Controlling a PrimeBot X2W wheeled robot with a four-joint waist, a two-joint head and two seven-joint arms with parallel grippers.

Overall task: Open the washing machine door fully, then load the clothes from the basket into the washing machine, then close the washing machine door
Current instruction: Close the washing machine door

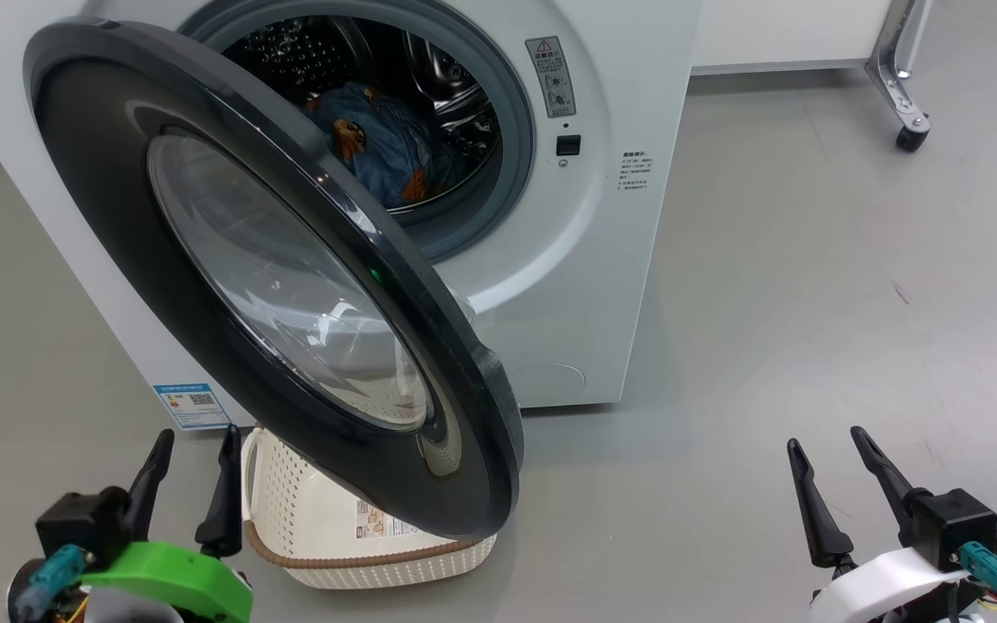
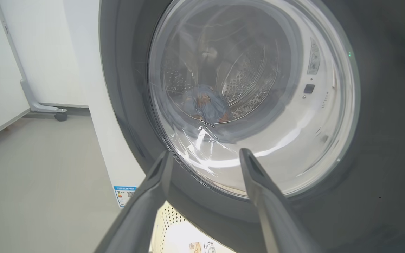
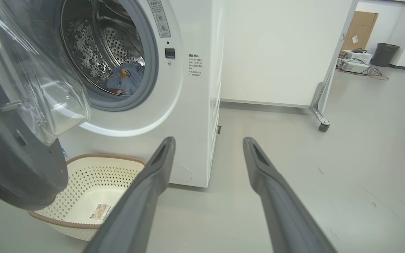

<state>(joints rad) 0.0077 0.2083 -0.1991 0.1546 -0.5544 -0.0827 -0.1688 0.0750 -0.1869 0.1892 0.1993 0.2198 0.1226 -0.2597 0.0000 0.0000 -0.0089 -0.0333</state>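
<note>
Washing machine (image 1: 602, 285): big, white. Door (image 1: 273, 277) stands half swung out over the basket (image 1: 291, 502). Looks heavy, stiff and glossy, likely slippery; push on the black rim, not the glass. Clothes (image 1: 386, 147): soft, blue, in the drum. Left gripper (image 1: 197, 437) and right gripper (image 1: 825, 437): 2 fingers apart, holding nothing.

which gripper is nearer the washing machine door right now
Left. The left gripper is open just beside the lower black rim of the washing machine door, facing its glass. The right gripper is open well off to the door's right, over the floor.
</note>
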